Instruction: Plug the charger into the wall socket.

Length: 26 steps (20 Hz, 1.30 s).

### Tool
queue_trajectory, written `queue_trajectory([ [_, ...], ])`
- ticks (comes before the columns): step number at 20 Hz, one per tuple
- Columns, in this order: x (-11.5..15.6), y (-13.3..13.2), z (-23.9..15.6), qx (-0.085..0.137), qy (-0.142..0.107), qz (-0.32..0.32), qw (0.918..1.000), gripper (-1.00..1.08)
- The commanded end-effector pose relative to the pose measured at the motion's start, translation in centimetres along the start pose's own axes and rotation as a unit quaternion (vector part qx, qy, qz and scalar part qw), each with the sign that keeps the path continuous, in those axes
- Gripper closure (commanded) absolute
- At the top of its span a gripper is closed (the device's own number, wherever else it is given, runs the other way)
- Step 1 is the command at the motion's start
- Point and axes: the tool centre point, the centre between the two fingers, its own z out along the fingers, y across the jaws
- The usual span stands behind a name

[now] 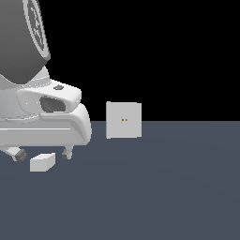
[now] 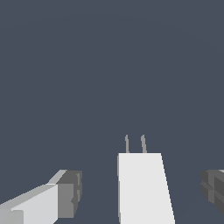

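Note:
The charger [image 1: 42, 162] is a small off-white block lying on the dark floor at the exterior view's left. In the wrist view the charger [image 2: 142, 188] shows two thin prongs [image 2: 135, 144] sticking out of one end. My gripper [image 1: 43, 153] is open right over it, with one dark fingertip [image 1: 18, 154] on each side. In the wrist view the gripper [image 2: 141, 190] straddles the block and its pads [image 2: 70, 192] stand apart from it. The wall socket [image 1: 123, 120] is an upright white square plate with two orange dots, standing to the exterior view's right of the gripper.
The dark grey floor [image 1: 164, 187] spreads around the block and the plate. The big white and grey arm [image 1: 28, 56] fills the exterior view's upper left.

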Motion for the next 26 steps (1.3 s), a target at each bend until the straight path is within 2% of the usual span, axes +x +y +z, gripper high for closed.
queue_trajectory([
  [1, -0.4, 0.0, 0.8, 0.000, 0.000, 0.000, 1.0000, -0.92],
  [6, -0.7, 0.0, 1.3, 0.000, 0.001, 0.000, 1.0000, -0.92],
  [7, -0.7, 0.0, 1.3, 0.000, 0.001, 0.000, 1.0000, 1.08],
  [16, -0.7, 0.0, 1.3, 0.000, 0.001, 0.000, 1.0000, 1.08],
  [26, -0.4, 1.8, 0.5, 0.002, 0.001, -0.003, 1.0000, 1.08],
])
